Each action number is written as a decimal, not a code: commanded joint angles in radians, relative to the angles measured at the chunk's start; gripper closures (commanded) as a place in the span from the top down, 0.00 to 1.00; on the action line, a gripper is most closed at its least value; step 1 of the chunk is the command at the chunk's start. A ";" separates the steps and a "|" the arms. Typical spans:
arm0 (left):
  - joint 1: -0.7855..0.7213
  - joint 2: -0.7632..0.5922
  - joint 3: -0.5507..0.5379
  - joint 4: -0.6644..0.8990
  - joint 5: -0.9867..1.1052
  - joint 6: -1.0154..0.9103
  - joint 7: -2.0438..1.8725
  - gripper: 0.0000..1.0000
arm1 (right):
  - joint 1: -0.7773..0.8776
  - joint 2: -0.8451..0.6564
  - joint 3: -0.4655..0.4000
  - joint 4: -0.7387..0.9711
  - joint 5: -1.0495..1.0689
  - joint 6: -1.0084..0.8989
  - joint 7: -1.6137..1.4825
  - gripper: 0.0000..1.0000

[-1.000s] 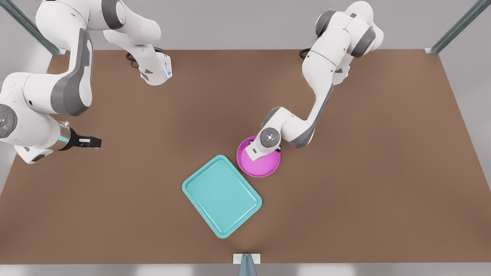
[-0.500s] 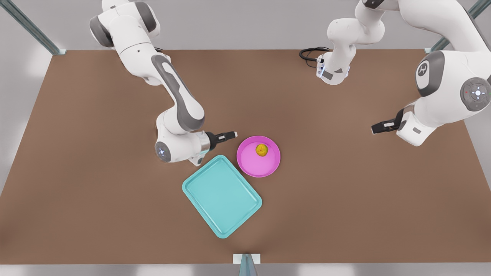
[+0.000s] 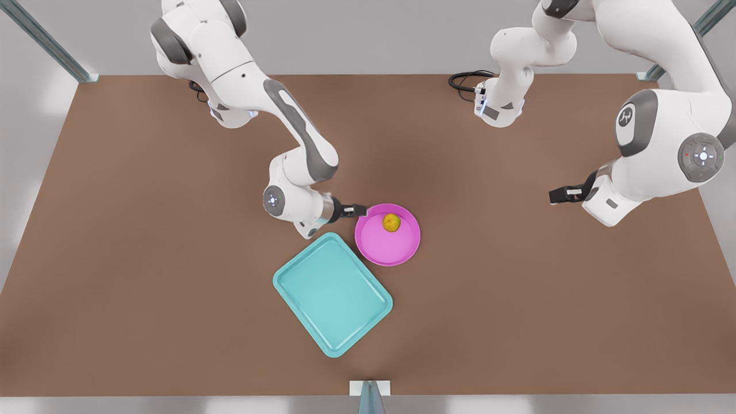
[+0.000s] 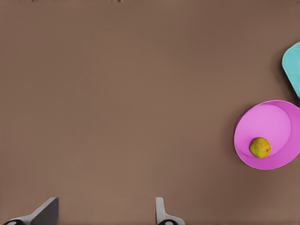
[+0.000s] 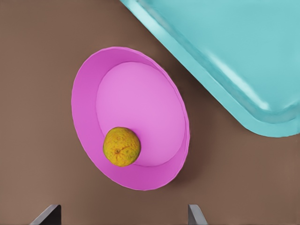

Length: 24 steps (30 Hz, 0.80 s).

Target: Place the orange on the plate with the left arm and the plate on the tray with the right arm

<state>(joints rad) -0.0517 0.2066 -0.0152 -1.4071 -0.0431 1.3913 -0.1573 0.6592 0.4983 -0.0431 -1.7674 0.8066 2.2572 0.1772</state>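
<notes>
The right hand point(image 3: 357, 209), fingers spread and empty, sat at the rim of the round bright pink shallow plate point(image 3: 397, 247) on the front view's left. The small bumpy yellow-orange orange point(image 3: 391, 222) lay inside that plate, near the hand. The rectangular teal tray point(image 3: 332, 293) lay just beside the plate on the brown bench point(image 3: 144, 287). The left hand point(image 3: 560, 194) waited well apart, open and empty.

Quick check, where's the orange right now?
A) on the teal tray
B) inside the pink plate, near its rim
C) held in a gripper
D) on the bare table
B: the orange lies in the pink plate close to the rim, free of any fingers, while the tray beside the plate holds nothing and the right gripper is at the plate's edge.
</notes>
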 commanded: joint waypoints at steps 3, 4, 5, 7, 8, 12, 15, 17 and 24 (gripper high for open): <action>0.000 0.013 0.000 0.000 0.002 0.021 0.065 1.00 | 0.002 -0.003 -0.003 -0.041 -0.006 0.148 0.058 1.00; 0.000 0.013 0.000 0.000 0.000 0.026 0.065 1.00 | 0.004 0.005 -0.001 -0.044 -0.006 0.173 0.056 1.00; 0.000 0.017 0.000 0.000 0.000 0.026 0.067 1.00 | 0.004 0.014 -0.001 -0.041 -0.006 0.208 0.056 1.00; 0.000 0.020 0.000 0.000 0.000 0.028 0.065 1.00 | 0.005 0.049 0.000 -0.033 -0.004 0.265 0.045 1.00; 0.000 0.020 0.000 0.000 0.000 0.026 0.067 1.00 | 0.005 0.063 0.003 -0.032 -0.004 0.288 0.033 1.00; 0.001 0.020 0.000 0.000 -0.020 0.026 0.068 1.00 | 0.007 0.108 0.009 0.003 0.005 0.294 0.030 1.00; 0.001 0.028 0.001 0.000 -0.032 0.026 0.067 1.00 | 0.027 0.108 0.009 -0.012 0.002 0.286 0.005 1.00; 0.001 0.030 0.001 0.000 -0.032 0.026 0.067 1.00 | 0.028 0.103 0.009 -0.030 0.002 0.288 0.004 1.00; 0.000 0.037 0.001 0.000 -0.032 0.026 0.062 1.00 | 0.053 0.111 0.009 -0.064 0.003 0.291 -0.005 1.00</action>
<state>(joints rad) -0.0520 0.2441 -0.0137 -1.4068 -0.0746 1.4173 -0.1090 0.7069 0.6083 -0.0338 -1.8285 0.8069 2.5397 0.1940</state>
